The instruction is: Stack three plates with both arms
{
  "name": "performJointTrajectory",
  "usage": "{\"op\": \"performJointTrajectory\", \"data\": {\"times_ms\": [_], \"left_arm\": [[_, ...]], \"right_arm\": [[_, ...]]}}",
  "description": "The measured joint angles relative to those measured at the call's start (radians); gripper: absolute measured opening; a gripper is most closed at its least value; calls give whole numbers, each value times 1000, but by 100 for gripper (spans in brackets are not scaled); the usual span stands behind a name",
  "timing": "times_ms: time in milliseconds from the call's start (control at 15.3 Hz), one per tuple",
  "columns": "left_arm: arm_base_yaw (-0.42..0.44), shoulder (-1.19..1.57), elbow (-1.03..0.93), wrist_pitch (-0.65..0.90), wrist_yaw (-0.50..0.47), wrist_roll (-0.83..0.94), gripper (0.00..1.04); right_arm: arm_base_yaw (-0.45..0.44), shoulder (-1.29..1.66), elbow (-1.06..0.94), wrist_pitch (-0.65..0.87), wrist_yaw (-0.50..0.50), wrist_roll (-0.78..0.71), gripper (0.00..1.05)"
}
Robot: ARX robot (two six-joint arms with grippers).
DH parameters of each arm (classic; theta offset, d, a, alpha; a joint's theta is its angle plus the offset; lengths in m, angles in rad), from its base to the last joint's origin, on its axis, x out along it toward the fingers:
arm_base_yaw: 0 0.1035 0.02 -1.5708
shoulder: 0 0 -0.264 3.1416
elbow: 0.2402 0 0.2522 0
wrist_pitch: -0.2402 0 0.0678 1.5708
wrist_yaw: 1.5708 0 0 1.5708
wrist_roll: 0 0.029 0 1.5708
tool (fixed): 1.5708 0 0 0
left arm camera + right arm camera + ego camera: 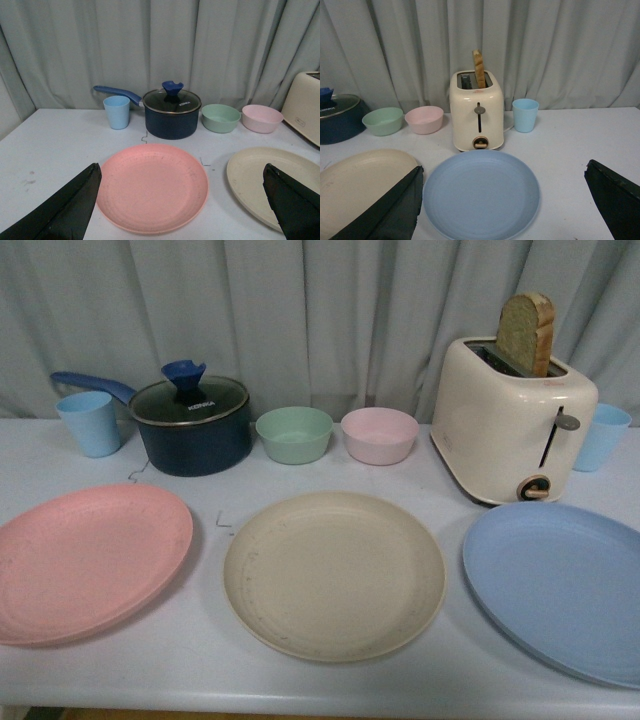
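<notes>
- Matte round pink plate [90, 560], beige plate [335, 575], blue plate [560, 585]: unstacked, left to right along the near side.
- Probably light, stiff, kinda slick, so pinch the rim.
- left gripper [181, 170] and right gripper [505, 167] both spread wide, holding nothing.

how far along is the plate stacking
Nothing is stacked: the pink plate, beige plate and blue plate lie apart in a row on the table. Nothing is in hand: the left gripper is open facing the pink plate, the right gripper open facing the blue one. All the stacking is left.
</notes>
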Motion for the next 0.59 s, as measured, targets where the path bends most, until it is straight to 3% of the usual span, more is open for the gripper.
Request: {"op": "performJointTrajectory", "data": {"times_ms": [590], "left_arm": [[0, 0, 0, 0, 0, 0, 98]], "right_arm": [[0, 0, 0, 0, 0, 0, 98]]}}
